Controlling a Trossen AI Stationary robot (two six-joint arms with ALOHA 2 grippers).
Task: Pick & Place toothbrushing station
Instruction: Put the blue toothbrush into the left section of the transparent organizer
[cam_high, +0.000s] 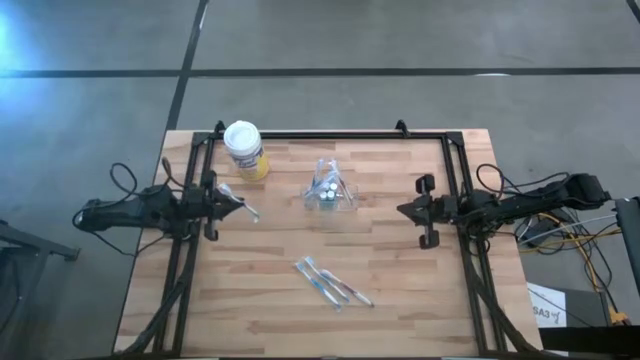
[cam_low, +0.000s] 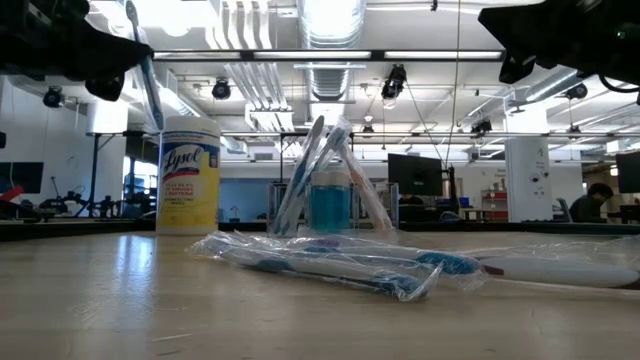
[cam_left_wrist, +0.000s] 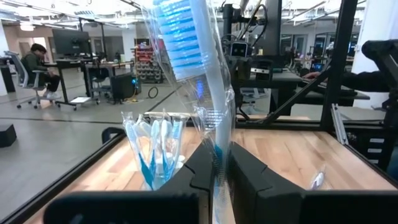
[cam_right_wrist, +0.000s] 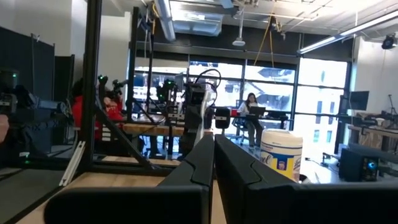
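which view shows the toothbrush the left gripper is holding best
The left wrist view: the wrapped toothbrush fills the frame, blue bristles up, pinched in the left gripper. The high view shows it as a pale sliver at the gripper's tip; the low view shows its head and neck. The right wrist view misses it.

"Lysol" reads on the yellow canister (cam_low: 189, 172) label, low view. A white tag (cam_high: 548, 312) beside the desk reads roughly "SA3". No other legible text.
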